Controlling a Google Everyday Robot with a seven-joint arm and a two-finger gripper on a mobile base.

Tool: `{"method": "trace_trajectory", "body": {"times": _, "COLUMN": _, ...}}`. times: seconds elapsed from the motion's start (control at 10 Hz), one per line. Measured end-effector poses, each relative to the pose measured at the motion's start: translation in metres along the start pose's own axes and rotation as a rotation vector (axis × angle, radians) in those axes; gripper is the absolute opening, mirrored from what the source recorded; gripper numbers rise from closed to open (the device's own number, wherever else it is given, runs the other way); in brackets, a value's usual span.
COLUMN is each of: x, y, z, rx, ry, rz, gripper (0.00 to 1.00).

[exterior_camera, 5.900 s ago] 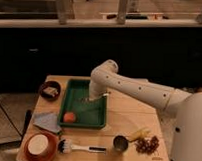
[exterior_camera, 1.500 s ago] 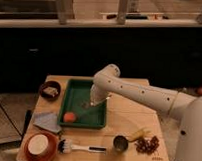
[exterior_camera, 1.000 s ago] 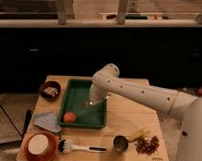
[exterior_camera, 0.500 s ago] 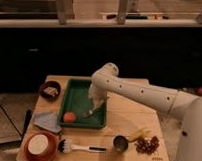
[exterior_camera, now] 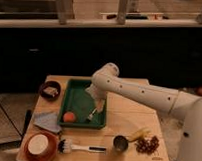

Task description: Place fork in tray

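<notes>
The dark green tray (exterior_camera: 76,96) lies on the wooden table, left of centre. The fork (exterior_camera: 91,115), a slim pale utensil, shows inside the tray near its front right corner, tilted, with its upper end just under my gripper. My gripper (exterior_camera: 98,103) hangs over the right part of the tray at the end of the white arm (exterior_camera: 139,94). I cannot tell whether the fork rests on the tray floor or is still held. An orange ball (exterior_camera: 68,116) sits in the tray's front left part.
A dark bowl (exterior_camera: 50,89) stands left of the tray. A grey cloth (exterior_camera: 47,121) and an orange-brown plate (exterior_camera: 39,145) are at the front left. A white-headed brush (exterior_camera: 79,147), a metal cup (exterior_camera: 120,143), a banana (exterior_camera: 138,134) and grapes (exterior_camera: 147,144) lie along the front.
The gripper is over the tray's right part. The fork now shows low in the tray just below it.
</notes>
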Motion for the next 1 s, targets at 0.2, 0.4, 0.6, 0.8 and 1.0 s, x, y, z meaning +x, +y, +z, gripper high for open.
{"method": "trace_trajectory", "body": {"times": 0.2, "x": 0.0000, "y": -0.0002, "z": -0.0028, "rx": 0.005, "ry": -0.001, "rz": -0.004, "gripper": 0.80}}
{"method": "trace_trajectory", "body": {"times": 0.4, "x": 0.0000, "y": -0.0007, "z": -0.0064, "rx": 0.011, "ry": 0.000, "rz": -0.009, "gripper": 0.80}}
{"method": "trace_trajectory", "body": {"times": 0.6, "x": 0.0004, "y": -0.0007, "z": -0.0078, "rx": 0.014, "ry": 0.002, "rz": -0.010, "gripper": 0.80}}
{"method": "trace_trajectory", "body": {"times": 0.8, "x": -0.0002, "y": -0.0010, "z": -0.0076, "rx": 0.014, "ry": 0.001, "rz": -0.011, "gripper": 0.80}}
{"method": "trace_trajectory", "body": {"times": 1.0, "x": -0.0001, "y": -0.0009, "z": -0.0076, "rx": 0.014, "ry": 0.001, "rz": -0.011, "gripper": 0.80}}
